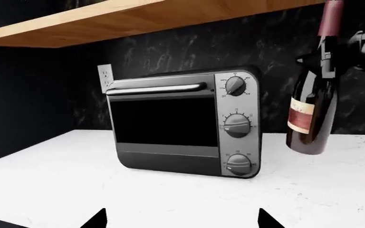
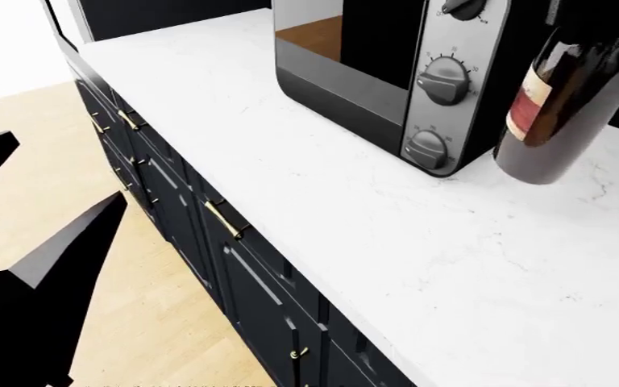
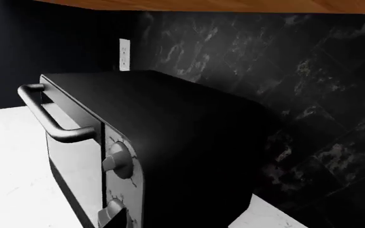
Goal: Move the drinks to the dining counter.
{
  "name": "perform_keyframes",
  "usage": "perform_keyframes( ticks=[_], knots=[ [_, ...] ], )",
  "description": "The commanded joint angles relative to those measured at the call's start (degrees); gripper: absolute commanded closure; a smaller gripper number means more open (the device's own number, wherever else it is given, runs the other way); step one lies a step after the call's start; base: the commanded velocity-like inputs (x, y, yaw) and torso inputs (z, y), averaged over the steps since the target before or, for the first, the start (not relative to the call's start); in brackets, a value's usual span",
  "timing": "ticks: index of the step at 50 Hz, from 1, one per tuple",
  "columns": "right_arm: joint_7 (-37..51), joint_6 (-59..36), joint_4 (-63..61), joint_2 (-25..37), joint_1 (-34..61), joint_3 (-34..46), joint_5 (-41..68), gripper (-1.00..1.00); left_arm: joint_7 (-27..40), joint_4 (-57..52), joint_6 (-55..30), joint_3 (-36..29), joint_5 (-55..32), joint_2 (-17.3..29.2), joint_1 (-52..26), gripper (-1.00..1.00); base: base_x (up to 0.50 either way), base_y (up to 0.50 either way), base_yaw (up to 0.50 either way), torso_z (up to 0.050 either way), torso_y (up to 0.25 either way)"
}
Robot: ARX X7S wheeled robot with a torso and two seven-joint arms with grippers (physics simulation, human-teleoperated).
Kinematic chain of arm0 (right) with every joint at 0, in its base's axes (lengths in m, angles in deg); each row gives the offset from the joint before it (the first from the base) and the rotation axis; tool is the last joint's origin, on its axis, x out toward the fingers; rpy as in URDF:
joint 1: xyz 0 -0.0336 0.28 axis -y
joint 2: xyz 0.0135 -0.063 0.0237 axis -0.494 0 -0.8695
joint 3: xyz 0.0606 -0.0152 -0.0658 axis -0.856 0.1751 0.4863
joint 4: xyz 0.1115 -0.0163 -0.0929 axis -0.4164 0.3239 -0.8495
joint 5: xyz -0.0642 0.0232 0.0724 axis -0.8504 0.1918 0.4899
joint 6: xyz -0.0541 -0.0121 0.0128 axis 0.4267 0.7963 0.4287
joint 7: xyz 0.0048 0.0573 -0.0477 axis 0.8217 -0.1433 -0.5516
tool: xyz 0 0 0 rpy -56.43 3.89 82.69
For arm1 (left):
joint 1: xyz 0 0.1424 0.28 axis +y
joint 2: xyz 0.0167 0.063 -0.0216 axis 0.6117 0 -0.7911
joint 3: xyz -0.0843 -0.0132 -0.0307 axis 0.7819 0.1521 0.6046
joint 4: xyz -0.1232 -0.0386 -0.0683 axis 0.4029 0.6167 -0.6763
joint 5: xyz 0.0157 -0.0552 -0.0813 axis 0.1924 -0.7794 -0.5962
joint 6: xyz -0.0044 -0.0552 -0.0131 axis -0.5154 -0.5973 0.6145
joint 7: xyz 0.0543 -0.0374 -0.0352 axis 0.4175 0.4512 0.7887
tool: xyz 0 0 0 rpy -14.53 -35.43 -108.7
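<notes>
One of the drinks, a tall dark-red wine bottle (image 1: 312, 111) (image 2: 554, 101), leans tilted beside a toaster oven over the white marble counter (image 2: 321, 201). My right gripper (image 1: 325, 59) is shut on its neck, with black fingers on either side. The bottle does not show in the right wrist view, which looks along the oven's side. My left gripper (image 1: 182, 219) is open over the wood floor in front of the counter, with nothing between its fingertips (image 1: 100, 219). The dining counter is out of view.
The black and silver toaster oven (image 1: 182, 126) (image 2: 396, 72) (image 3: 150, 142) stands against a dark marbled wall. A wooden shelf (image 1: 106, 19) hangs above it. Dark cabinets with gold handles (image 2: 223, 218) sit under the counter, by a wood floor (image 2: 30, 161). My left arm (image 2: 41, 274) is low at the left.
</notes>
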Motion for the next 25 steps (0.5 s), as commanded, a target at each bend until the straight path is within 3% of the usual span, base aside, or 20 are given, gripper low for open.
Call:
perform_keyframes(
  ticks=[1, 15, 25],
  knots=[
    [1.0, -1.3, -4.3, -0.4, 3.3, -2.2, -2.4, 1.0, 0.0, -0.2, 0.4, 0.1, -0.2, 0.1, -0.2, -1.0, -0.26, -0.31, 0.0, 0.0, 0.0],
    [-0.3, -3.9, -3.9, -2.0, 5.0, -1.4, -2.6, 1.0, -0.1, -0.2, 0.6, 0.2, -0.3, 0.5, -0.6, -1.0, -0.37, -0.27, 0.0, 0.0, 0.001],
    [-2.8, -6.0, -4.3, -2.8, 5.4, -0.5, -4.6, 1.0, -0.2, -0.2, 0.7, 0.3, -0.5, 0.7, -0.7, -1.0, -0.56, 0.08, 0.0, 0.0, 0.0]
  ],
)
